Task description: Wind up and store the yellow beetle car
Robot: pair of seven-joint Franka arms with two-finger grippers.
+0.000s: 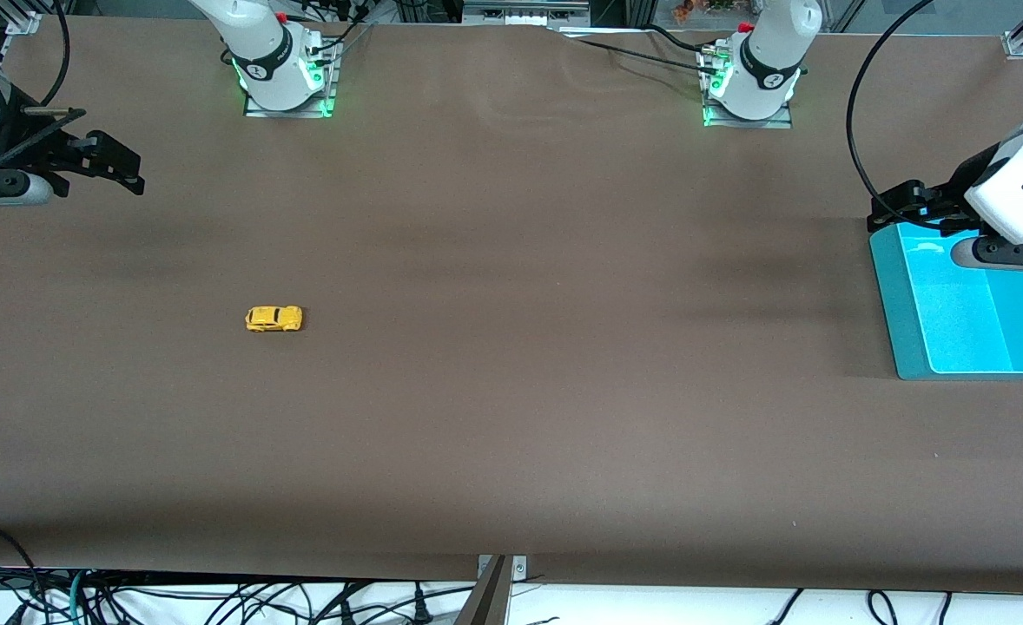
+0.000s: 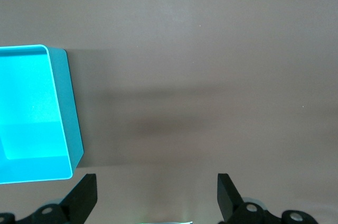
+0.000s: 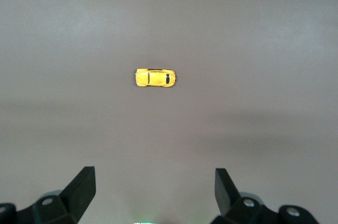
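Front view: brown counter (image 1: 511, 417), bare over most of its surface. The yellow beetle car (image 1: 273, 319) sat on its wheels toward the right arm's end of the counter, alone, nothing touching it. The right claw (image 1: 125, 169) hung in the air at that same end, above the counter's edge, well apart from the car, fingers spread wide and holding nothing. At the left arm's end lay a turquoise bin (image 1: 898, 321), open on top, nothing visible inside it. The left claw (image 1: 889, 208) hovered high over bare counter beside the bin, also spread wide and holding nothing. Both arm bases stood along the counter's edge farthest from the camera, green lights glowing at their feet.

Left wrist view: the two dark fingertips (image 2: 84, 195) stood wide apart with bare counter (image 2: 211, 76) between them. The turquoise bin (image 2: 66, 102) showed beside them, one corner and a wall in view, its floor bright and unoccupied.

Right wrist view: fingertips (image 3: 82, 187) wide apart, nothing between them. The yellow beetle car (image 3: 155, 78) lay on the counter (image 3: 253, 34) well clear of the claw, seen from above, dark windows visible, its length running crosswise to the claw's reach.
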